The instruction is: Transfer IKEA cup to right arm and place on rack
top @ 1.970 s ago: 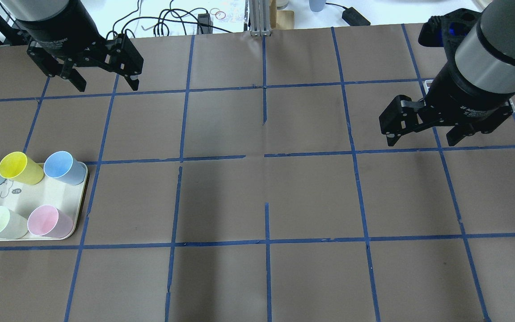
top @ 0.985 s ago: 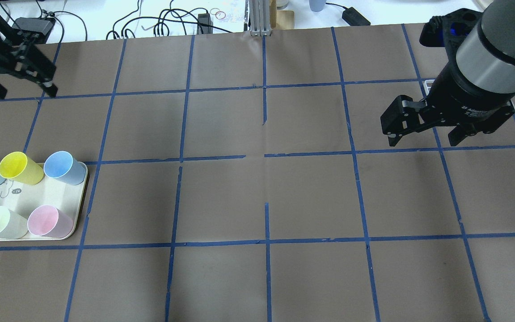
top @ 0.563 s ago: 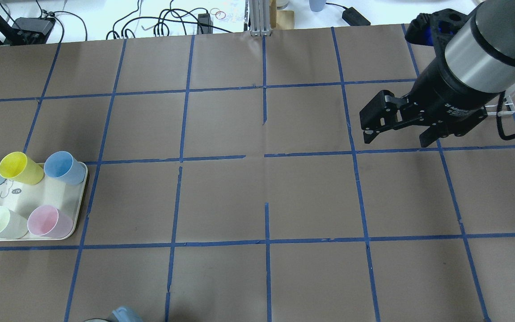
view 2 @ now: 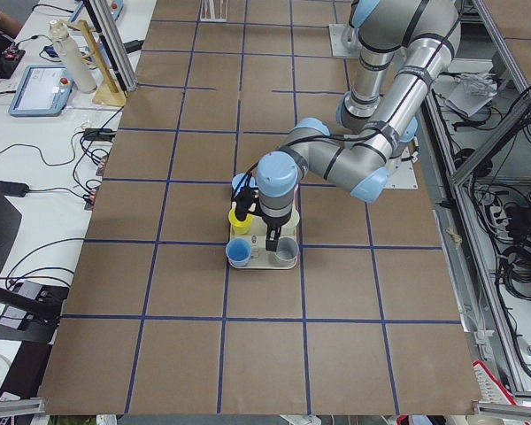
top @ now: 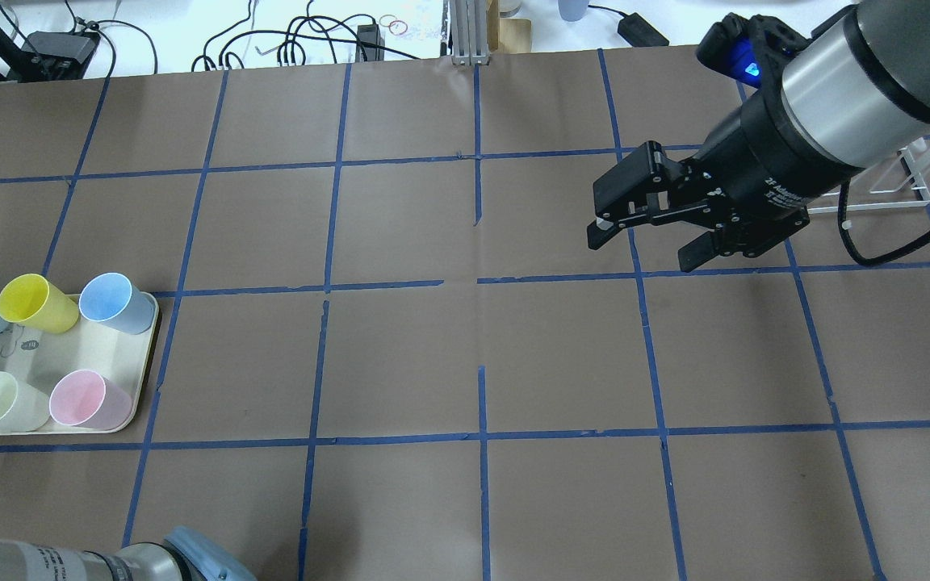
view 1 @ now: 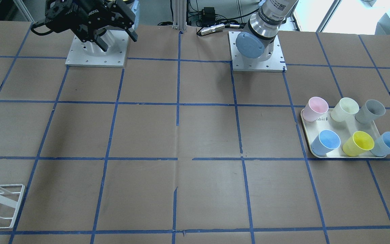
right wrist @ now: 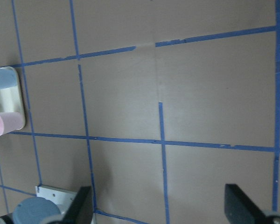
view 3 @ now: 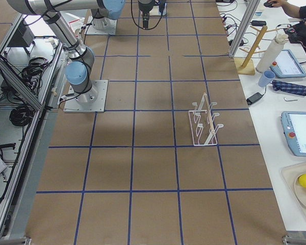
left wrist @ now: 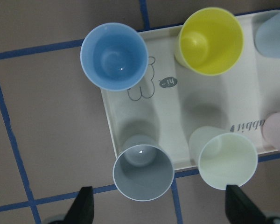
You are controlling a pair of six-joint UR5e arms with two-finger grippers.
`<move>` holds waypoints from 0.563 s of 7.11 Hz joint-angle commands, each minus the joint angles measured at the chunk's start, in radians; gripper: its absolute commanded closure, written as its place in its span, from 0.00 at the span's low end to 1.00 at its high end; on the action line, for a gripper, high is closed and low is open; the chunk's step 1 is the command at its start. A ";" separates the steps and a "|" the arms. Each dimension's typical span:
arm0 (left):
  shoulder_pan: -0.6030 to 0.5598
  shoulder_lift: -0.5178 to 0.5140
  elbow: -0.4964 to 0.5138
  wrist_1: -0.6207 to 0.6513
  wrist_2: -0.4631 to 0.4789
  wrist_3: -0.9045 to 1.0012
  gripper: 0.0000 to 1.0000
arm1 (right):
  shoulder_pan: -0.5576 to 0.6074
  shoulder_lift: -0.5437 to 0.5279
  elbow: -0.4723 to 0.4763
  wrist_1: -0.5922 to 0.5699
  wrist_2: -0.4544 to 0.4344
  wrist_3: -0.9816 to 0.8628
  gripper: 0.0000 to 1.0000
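A tray [view 1: 340,126] at the counter's [view 1: 195,135] left end carries six cups [view 1: 327,141] in two rows. The IKEA cup [view 1: 370,111] stands at its outer corner nearest the robot. The rack [view 3: 203,122] stands far right.

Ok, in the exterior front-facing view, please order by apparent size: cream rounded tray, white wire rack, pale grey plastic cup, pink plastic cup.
1. Cream rounded tray.
2. White wire rack, cut off by the frame edge.
3. Pale grey plastic cup and pink plastic cup: these look alike.

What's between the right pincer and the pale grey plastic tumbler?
Overhead view: bare brown tabletop from right pincer to cream tray. Front-facing: then pink tumbler and cream tumbler, before the pale grey plastic tumbler.
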 commanded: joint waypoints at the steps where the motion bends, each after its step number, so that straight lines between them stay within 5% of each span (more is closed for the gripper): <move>1: 0.049 -0.085 -0.003 0.061 -0.001 0.094 0.00 | -0.006 0.008 0.001 0.003 0.197 0.006 0.00; 2: 0.055 -0.108 -0.006 0.063 -0.001 0.095 0.00 | -0.045 0.013 0.003 0.016 0.248 -0.005 0.00; 4: 0.055 -0.142 -0.026 0.095 -0.001 0.092 0.00 | -0.142 0.010 0.035 0.077 0.483 -0.093 0.00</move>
